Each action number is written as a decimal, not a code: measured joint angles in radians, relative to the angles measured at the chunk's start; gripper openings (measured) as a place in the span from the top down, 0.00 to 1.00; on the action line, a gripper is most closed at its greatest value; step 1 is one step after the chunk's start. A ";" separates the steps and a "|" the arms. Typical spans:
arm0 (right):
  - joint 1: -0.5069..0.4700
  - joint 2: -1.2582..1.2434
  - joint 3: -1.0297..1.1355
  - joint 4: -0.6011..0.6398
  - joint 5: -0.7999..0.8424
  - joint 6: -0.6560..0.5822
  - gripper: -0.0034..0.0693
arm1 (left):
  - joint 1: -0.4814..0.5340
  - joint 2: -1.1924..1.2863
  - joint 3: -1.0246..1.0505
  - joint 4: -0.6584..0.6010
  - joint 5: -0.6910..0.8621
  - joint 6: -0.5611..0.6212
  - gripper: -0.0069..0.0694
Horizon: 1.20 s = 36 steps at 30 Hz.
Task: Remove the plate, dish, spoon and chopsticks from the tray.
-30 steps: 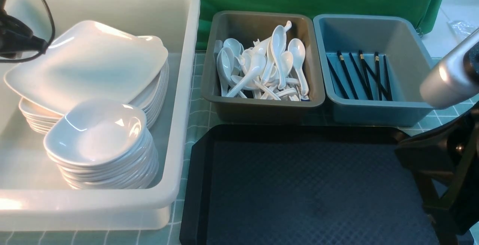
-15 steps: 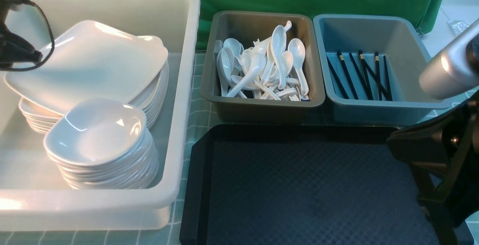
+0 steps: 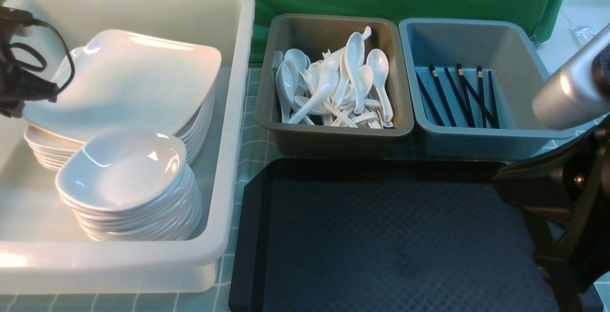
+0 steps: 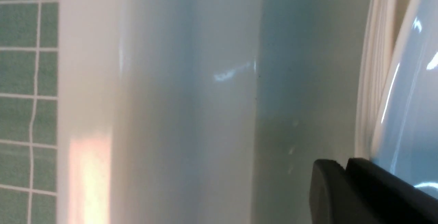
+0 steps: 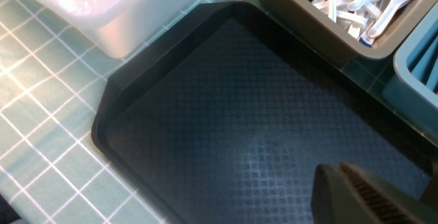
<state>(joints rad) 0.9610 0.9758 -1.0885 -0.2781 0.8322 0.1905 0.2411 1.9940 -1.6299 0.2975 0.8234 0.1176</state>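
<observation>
The black tray [image 3: 395, 245] lies bare at the front, and its floor also fills the right wrist view [image 5: 219, 114]. A white plate [image 3: 124, 83] sits tilted on a stack of plates in the white tub. My left gripper [image 3: 21, 95] is shut beside its left rim, and the plate [image 4: 410, 97] shows beside the closed fingers [image 4: 345, 164]. The top dish [image 3: 121, 166] crowns a stack of dishes in front. Spoons [image 3: 333, 83] fill the grey tub. Chopsticks [image 3: 457, 95] lie in the blue tub. My right gripper [image 5: 337, 167] hovers shut and empty over the tray's right side.
The big white tub [image 3: 233, 112] stands left of the tray. The grey tub [image 3: 333, 133] and the blue tub [image 3: 476, 138] stand side by side behind the tray. A green checked cloth [image 3: 248, 159] covers the table. The right arm [image 3: 567, 97] reaches in from the right.
My left gripper has dropped lower at the tub's left side, and the top plate has shifted right and settled flatter on the stack. The right gripper has barely moved over the tray.
</observation>
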 joint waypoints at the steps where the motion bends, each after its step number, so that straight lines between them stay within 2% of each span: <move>1: 0.000 0.000 0.000 0.000 0.001 -0.002 0.88 | 0.000 -0.007 0.000 -0.010 0.010 0.000 0.84; 5: 0.000 0.000 0.000 -0.001 0.003 -0.002 0.87 | 0.000 -0.053 0.000 -0.068 0.056 0.002 0.84; 10: 0.000 0.000 0.000 -0.034 0.004 0.003 0.86 | -0.008 -0.147 0.000 -0.170 0.086 0.059 0.84; 15: 0.000 0.000 0.000 -0.053 0.005 0.026 0.86 | -0.083 -0.348 0.060 -0.308 0.031 0.131 0.84; 18: 0.000 0.000 0.000 -0.063 0.014 0.044 0.86 | -0.249 -0.608 0.241 -0.436 -0.111 0.203 0.84; 19: 0.000 0.000 0.000 -0.065 0.019 0.053 0.86 | -0.306 -0.683 0.304 -0.455 -0.157 0.211 0.84; 20: 0.000 0.000 0.000 -0.065 0.020 0.056 0.86 | -0.318 -0.684 0.317 -0.455 -0.157 0.211 0.84; 23: 0.000 0.000 0.000 -0.073 0.043 0.093 0.85 | -0.522 -0.960 0.550 -0.503 -0.317 0.211 0.84; 27: 0.000 0.000 0.000 -0.075 0.049 0.147 0.85 | -0.678 -1.195 0.792 -0.536 -0.480 0.198 0.84; 32: 0.000 0.000 0.000 -0.066 0.056 0.206 0.85 | -0.770 -1.368 0.983 -0.537 -0.616 0.194 0.84; 36: 0.000 0.000 0.000 -0.041 0.065 0.216 0.85 | -0.779 -1.429 1.049 -0.536 -0.647 0.194 0.84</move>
<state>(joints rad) 0.9610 0.9758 -1.0885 -0.3187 0.8971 0.4066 -0.5379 0.5651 -0.5808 -0.2383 0.1763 0.3116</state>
